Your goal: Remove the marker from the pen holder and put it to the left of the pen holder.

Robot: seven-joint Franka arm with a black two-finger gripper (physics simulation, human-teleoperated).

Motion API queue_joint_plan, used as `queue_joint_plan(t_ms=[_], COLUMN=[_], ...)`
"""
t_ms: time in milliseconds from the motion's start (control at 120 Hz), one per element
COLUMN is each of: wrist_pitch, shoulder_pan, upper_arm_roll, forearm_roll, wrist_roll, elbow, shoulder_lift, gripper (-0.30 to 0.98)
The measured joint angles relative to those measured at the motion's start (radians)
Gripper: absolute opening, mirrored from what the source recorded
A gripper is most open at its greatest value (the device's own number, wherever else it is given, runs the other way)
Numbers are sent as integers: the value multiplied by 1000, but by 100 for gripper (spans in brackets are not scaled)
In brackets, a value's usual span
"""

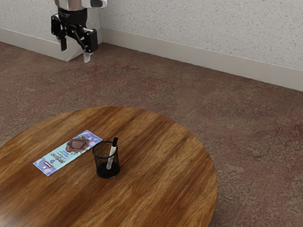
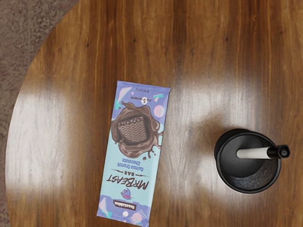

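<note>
My black two-finger gripper (image 1: pixel 75 52) hung empty, fingers wide apart; the black-capped white marker (image 2: pixel 254 153) leaned in the black mesh pen holder (image 1: pixel 101 164).

Well below the gripper (image 1: pixel 75 54), a chocolate bar (image 2: pixel 135 156) lies flat on the round wooden worktop (image 1: pixel 160 199), its lavender and pale-blue wrapper reading "MrBeast Bar" and "Quinoa Crunch Chocolate" beside a splash of melted chocolate. From where I'm standing, the mottled, reddish-brown floor (image 1: pixel 259 155) spreads out lower than the gripper too, while a pale speckled wall (image 1: pixel 202 22) with a plain skirting board (image 1: pixel 199 55) along its foot stands behind it.
</note>
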Motion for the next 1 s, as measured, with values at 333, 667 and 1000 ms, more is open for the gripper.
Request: queue_joint_plan(t_ms=[333,667,1000], wrist_pitch=[5,146,170], shoulder_pan=[-33,-239,-248], upper_arm_roll=[-104,-112,-15], forearm_roll=[78,395,452], wrist_roll=[124,494,705], elbow=[21,-181,-204], shoulder_lift=[13,301,379], gripper=[68,68,68])
